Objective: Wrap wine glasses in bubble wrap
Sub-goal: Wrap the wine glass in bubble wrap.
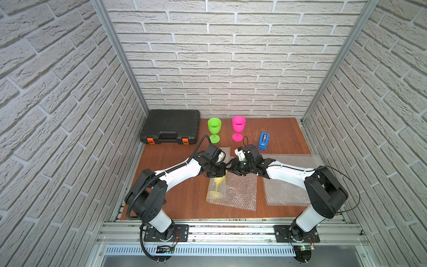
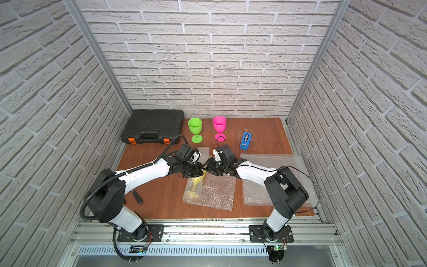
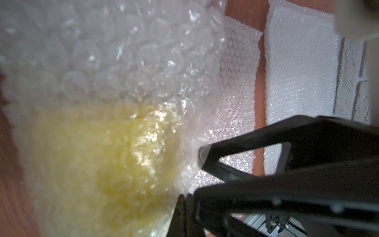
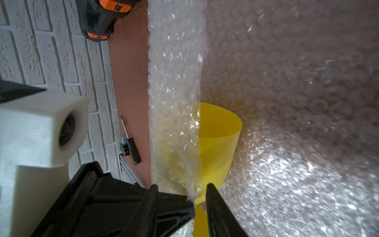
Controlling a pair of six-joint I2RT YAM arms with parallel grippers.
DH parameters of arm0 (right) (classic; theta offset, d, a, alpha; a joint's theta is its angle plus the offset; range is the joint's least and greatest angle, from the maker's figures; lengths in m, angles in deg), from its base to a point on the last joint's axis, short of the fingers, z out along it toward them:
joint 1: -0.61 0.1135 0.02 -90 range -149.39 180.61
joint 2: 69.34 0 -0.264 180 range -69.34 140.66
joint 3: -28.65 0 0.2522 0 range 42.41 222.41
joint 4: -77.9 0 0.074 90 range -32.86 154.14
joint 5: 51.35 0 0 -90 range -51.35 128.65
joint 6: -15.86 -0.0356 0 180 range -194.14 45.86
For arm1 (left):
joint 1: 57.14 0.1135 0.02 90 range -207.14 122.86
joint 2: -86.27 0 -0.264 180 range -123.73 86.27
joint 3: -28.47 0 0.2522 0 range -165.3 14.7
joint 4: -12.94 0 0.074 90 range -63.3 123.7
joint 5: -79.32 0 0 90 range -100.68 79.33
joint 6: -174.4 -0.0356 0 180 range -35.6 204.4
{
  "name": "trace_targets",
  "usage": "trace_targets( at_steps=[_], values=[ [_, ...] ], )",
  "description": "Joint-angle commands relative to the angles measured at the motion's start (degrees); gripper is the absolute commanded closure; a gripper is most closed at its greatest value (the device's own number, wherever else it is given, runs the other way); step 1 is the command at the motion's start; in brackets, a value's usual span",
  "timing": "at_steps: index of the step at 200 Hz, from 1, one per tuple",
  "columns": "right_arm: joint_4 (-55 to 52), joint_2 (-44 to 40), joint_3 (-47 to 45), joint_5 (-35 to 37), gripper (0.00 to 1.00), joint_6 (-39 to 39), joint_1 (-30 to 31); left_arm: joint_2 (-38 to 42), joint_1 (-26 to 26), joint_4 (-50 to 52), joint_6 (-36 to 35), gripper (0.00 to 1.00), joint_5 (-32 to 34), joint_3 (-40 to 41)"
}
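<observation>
The likeliest slip is at the handover. The left claw (image 1: 223, 170) is clamped tight on the edge of the wrap (image 1: 240, 194) flap. The right claw (image 4: 181, 185) stands part open astride that same edge and the left's tip, gripping nothing that I can see. If the left lets go before the right bites, the springy film would probably flop back and bare the yellow goblet (image 4: 217, 139). If the right closes off line, it may nip the other claw or the goblet's rim rather than film. The goblet lies on its side on the sheet, half under the flap, well apart from the black case (image 1: 171, 127) and out from its latched side toward the arm bases. Being round, it could roll out when tugged. Its bowl shows empty. The case is shut, its contents hidden. On the desk (image 1: 187, 203), the green goblet (image 1: 214, 126) stands upright just beside the case, and the pink goblet (image 1: 238, 124) stands beyond the green, farther from the case. Both bowls look empty.
</observation>
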Motion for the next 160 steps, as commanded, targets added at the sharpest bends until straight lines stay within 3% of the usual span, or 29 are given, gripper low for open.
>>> trace_targets(
  at_steps=[1,27,71,99,133,160],
  values=[
    [5.76,1.64,-0.67,-1.71,0.62,-2.06,0.10,0.07,-0.20,-1.13,-0.26,1.00,-1.28,-0.87],
    [8.15,3.08,-1.39,-1.91,0.67,-2.99,0.08,0.97,-0.26,-1.82,0.17,1.00,-1.52,0.11],
    [6.98,3.00,-2.56,-1.11,0.87,-1.96,0.10,2.28,-0.19,-1.05,0.35,1.00,-1.06,0.59],
    [1.21,1.97,-2.30,0.52,0.97,1.57,0.01,4.36,-0.09,1.83,-0.04,0.77,2.03,-0.35],
    [-3.93,1.66,-1.80,1.79,0.98,4.83,-0.34,6.56,0.48,7.35,-0.85,0.46,7.21,-2.97],
    [-5.48,2.29,-1.75,1.79,0.97,5.75,-0.49,5.84,0.67,14.48,-2.53,0.30,13.10,-6.34]
  ],
)
